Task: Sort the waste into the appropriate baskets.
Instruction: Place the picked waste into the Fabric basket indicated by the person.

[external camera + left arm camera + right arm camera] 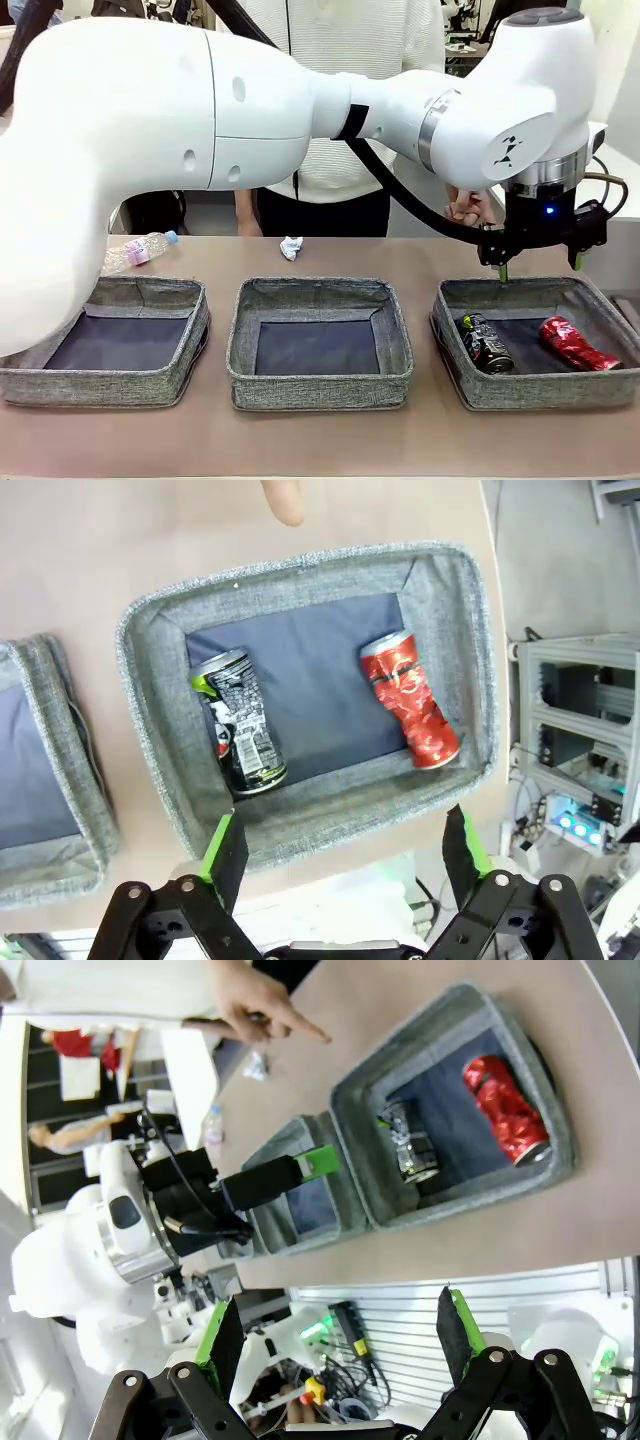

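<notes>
Left claw [540,266] is wide open with nothing in it. It hangs above the right basket [540,392], and the left arm [150,110] reaches across the table [320,440] to get there. In its own wrist view we look straight down between the spread pads of the left claw [342,845] into the right basket [300,570], and the gap is clear.

Two cans lie on their sides on that basket's dark bottom. The dark can [487,343] is on the side toward the middle basket [320,385]. The crushed red can [578,345] is on the outer side. We see them apart, not touching; the left wrist view shows the same for the dark can [238,722] and red can [410,700].

Right claw [338,1330] is also wide open and holds nothing. It sits well above the table, well apart from the right basket [405,1050].

Middle basket and left basket [100,385] show their dark bottoms.

The bottle [140,250] lies on the table behind the left basket. The paper wad [291,247] is on the table behind the middle basket.

A person's hand [470,208] is just behind the right basket, near the left claw. In the right wrist view the hand [255,1005] has its index finger out.
</notes>
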